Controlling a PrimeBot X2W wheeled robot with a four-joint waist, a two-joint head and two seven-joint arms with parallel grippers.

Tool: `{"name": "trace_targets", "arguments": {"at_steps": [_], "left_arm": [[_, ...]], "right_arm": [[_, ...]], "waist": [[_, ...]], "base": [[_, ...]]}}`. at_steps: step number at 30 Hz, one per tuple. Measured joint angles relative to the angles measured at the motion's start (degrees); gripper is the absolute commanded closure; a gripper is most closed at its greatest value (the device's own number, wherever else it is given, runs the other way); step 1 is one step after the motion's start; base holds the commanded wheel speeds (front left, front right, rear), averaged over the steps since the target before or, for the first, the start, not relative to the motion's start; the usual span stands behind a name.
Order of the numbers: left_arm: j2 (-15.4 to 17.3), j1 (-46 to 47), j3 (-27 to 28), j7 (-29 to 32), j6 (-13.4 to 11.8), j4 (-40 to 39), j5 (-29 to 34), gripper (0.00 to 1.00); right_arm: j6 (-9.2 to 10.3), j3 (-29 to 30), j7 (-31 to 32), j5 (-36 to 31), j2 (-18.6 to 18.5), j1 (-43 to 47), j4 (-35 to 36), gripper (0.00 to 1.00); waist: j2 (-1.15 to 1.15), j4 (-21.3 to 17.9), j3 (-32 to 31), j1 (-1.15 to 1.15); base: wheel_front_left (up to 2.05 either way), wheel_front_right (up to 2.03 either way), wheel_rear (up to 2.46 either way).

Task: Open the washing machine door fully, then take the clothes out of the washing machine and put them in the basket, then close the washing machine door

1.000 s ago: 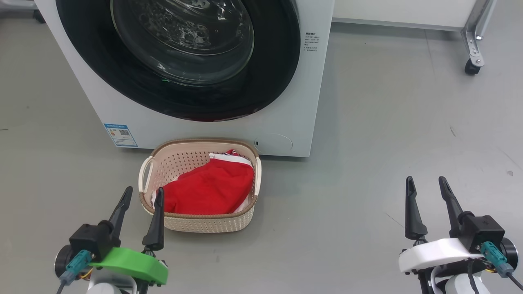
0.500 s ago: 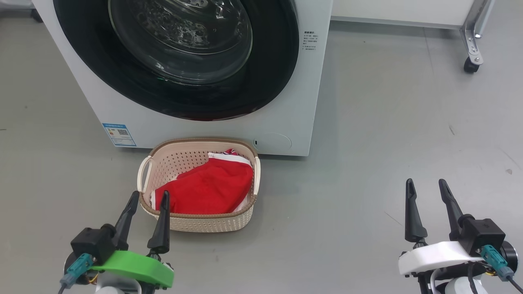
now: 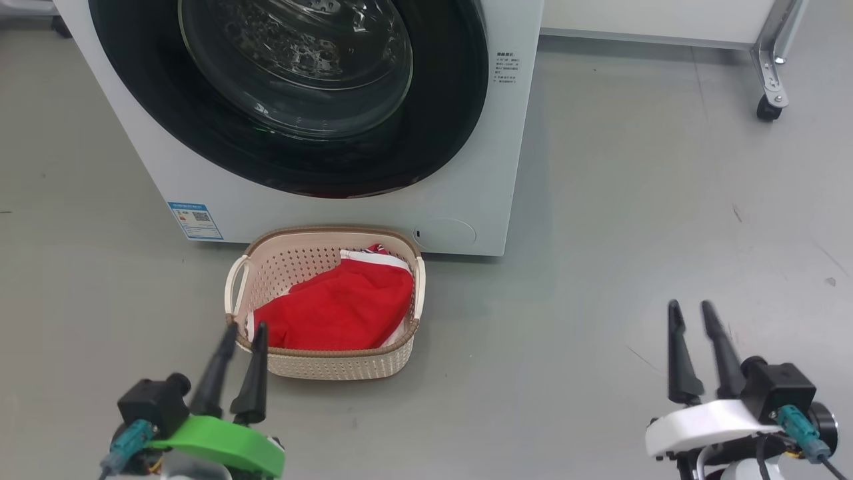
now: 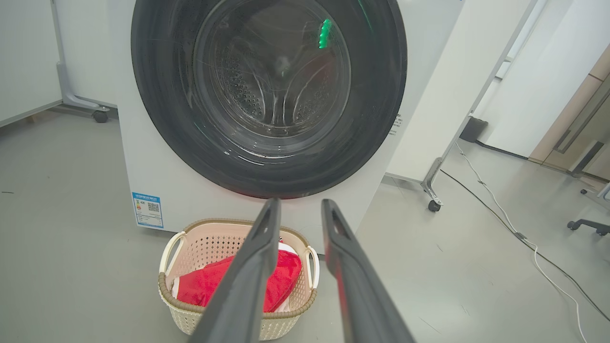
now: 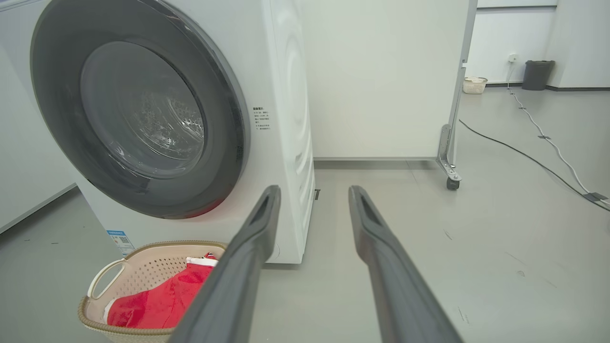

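The washing machine stands ahead with the washing machine door shut flat against its front; the steel drum shows dimly through the glass. On the floor just before it sits the basket, holding the red clothes. My left gripper hovers at the basket's near left corner, open with a narrow gap and nothing between its fingers. My right gripper hangs open and empty over bare floor to the right. The left wrist view shows the left gripper pointing at the door's lower rim above the basket.
A white partition on a metal frame with a caster stands behind the machine at the right. A cable runs across the floor further right, near a chair base. A dark bin stands by the far wall.
Both grippers' fingers have drawn closer together. Both grippers have sunk a little lower in the head view, the left also shifting slightly right. Door, basket and clothes are unchanged.
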State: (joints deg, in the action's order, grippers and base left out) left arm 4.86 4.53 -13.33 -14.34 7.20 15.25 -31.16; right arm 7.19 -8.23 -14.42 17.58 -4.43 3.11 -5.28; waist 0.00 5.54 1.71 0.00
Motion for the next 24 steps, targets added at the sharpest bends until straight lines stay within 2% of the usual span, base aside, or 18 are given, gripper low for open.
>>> {"name": "trace_targets", "arguments": {"at_steps": [5, 9, 24], "left_arm": [[-0.6, -1.8, -0.3, 0.2, 0.0, 1.8, -0.1, 1.0], [-0.6, -1.8, 0.0, 0.7, 0.0, 1.6, -2.5, 1.0], [-0.9, -1.8, 2.3, 3.2, 0.0, 1.1, -12.1, 1.0]], "right_arm": [[-0.04, -0.2, 0.1, 0.5, 0.7, 1.6, -1.9, 1.0], [-0.64, -0.3, 0.1, 2.2, 0.7, 1.7, -1.8, 1.0], [-2.53, 1.3, 2.1, 15.2, 0.9, 1.8, -1.6, 1.0]], "waist": [[0.0, 0.0, 0.0, 0.0], [0.0, -0.2, 0.0, 0.0], [0.0, -1.2, -0.3, 0.0]], "base": [[0.0, 0.0, 0.0], [0.0, 0.0, 0.0], [0.0, 0.0, 0.0]]}}
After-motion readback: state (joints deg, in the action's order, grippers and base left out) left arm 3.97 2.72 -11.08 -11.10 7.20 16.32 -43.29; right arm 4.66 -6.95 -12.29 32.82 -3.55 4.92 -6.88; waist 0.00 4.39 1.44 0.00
